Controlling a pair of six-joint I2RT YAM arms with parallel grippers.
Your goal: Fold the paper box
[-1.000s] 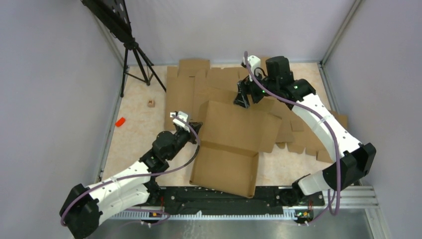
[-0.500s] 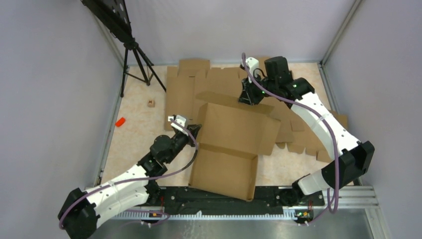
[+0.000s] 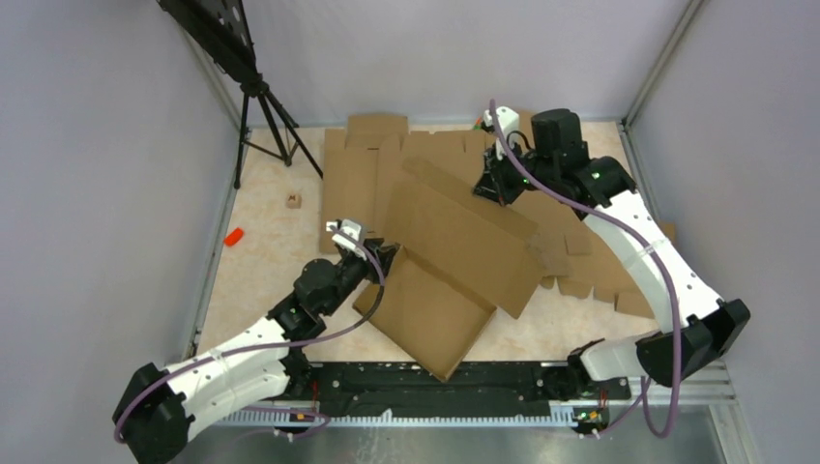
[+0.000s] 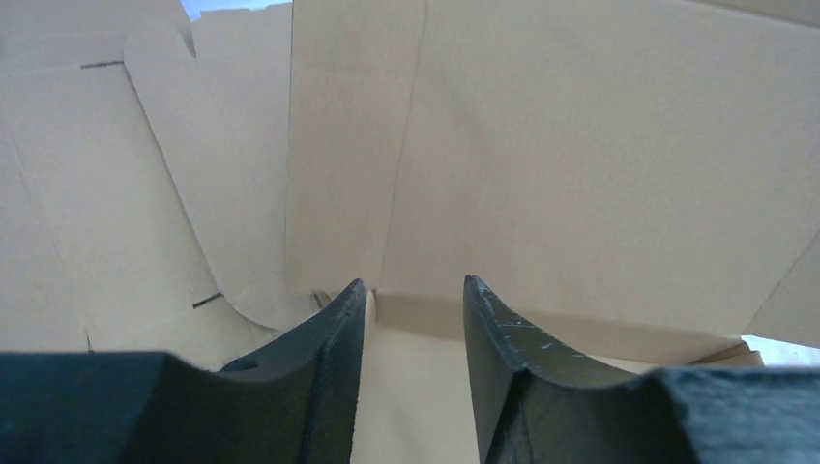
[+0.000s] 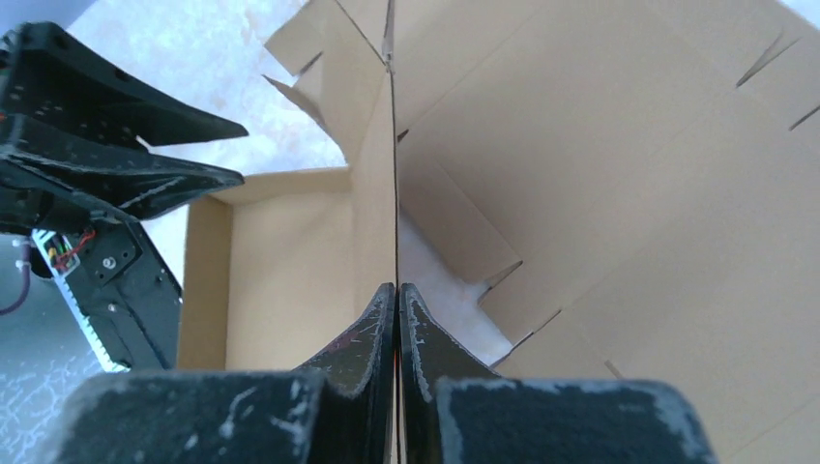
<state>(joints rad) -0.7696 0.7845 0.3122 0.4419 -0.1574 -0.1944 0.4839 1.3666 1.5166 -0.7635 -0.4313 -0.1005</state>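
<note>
The paper box (image 3: 425,307) lies skewed in the middle of the table, its shallow tray towards me and its large lid panel (image 3: 469,232) raised behind it. My right gripper (image 3: 490,187) is shut on the lid's far edge. In the right wrist view its fingertips (image 5: 397,290) pinch the thin cardboard edge (image 5: 395,174), and the tray (image 5: 290,280) lies beyond. My left gripper (image 3: 384,253) is at the tray's left back corner. It stands open (image 4: 411,290), with a wall edge (image 4: 375,307) against the inner side of its left finger.
Flat cardboard blanks (image 3: 363,164) cover the back of the table, and more blanks (image 3: 604,280) lie on the right under the right arm. A black tripod (image 3: 261,111) stands at the back left. A small wooden block (image 3: 293,201) and a red piece (image 3: 233,236) lie on the left.
My right gripper closed on the lid's far edge and moved right, swinging the box round. My left gripper went from shut to open.
</note>
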